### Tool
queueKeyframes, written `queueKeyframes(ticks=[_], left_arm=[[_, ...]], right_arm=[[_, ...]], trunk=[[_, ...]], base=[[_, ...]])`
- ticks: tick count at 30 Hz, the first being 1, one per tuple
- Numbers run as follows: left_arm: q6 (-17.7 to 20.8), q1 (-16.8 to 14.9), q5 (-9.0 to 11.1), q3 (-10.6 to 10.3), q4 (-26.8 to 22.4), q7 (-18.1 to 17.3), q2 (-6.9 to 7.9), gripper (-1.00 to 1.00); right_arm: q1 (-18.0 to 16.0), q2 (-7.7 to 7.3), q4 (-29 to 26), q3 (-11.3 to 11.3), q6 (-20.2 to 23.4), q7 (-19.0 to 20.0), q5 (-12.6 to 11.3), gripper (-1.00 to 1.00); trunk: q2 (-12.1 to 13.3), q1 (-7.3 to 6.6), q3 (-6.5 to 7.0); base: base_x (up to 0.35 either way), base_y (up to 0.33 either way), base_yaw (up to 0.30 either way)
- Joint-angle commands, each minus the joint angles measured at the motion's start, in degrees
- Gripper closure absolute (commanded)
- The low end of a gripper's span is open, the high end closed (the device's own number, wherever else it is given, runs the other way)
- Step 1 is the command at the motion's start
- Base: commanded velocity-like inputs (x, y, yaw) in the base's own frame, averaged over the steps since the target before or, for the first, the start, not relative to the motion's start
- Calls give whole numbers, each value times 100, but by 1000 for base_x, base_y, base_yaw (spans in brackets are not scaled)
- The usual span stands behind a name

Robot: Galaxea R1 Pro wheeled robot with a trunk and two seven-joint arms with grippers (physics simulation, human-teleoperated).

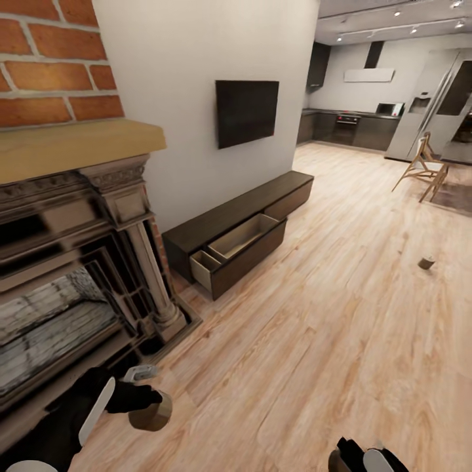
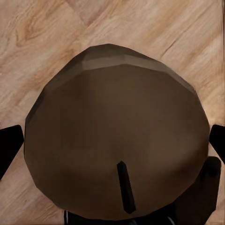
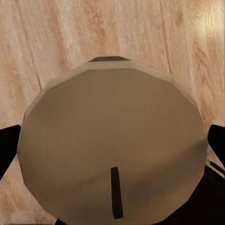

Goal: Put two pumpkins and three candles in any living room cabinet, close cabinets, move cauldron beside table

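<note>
Plank floor; cabinet drawer open by fireplace

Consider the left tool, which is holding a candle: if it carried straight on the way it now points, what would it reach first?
Probably the wooden floor. The left tool, shut on the candle, points down at bare planks; the gap is unclear.

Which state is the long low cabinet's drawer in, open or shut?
Open. One drawer of the cabinet is pulled out over the floor, its pale wood interior exposed and seemingly empty.
</note>
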Motion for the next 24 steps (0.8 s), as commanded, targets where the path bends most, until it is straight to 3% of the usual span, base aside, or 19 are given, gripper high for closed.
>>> queueKeyframes(ticks=[1, 5, 7, 9, 14, 18, 24], left_arm=[[-3, 0, -27, -61, 0, 13, -2, 100], [-8, 0, -31, -143, 2, 9, -22, 100], [-10, 0, -32, -156, 6, 6, -30, 100], [-11, 0, -32, -162, 9, 5, -34, 100], [-11, 0, -32, -164, 17, 5, -36, 100], [-14, 0, -31, -164, 17, 4, -36, 100], [-12, 0, -17, -165, 17, 4, -36, 100]], right_arm=[[53, -21, -17, -9, 7, 236, 10, 100], [219, -316, -27, -21, 15, 1418, -1, 100], [255, -519, 5, -19, 26, 2198, -30, 100], [272, -630, 137, -29, 33, 2965, -43, 100], [280, -679, 716, -249, 30, 3750, -49, 100], [281, -683, 876, -397, 30, 4042, -49, 100], [281, -684, 920, -436, 30, 4172, -42, 100]], trunk=[[42, -23, 19], [202, -110, 90], [282, -154, 126], [363, -198, 162], [523, -286, 234], [523, -286, 234], [523, -286, 234]], base=[[0, 0, -281], [0, 0, -281], [0, 0, -281], [0, 0, -281], [0, 0, -281], [0, 0, -282], [0, 0, -283]])
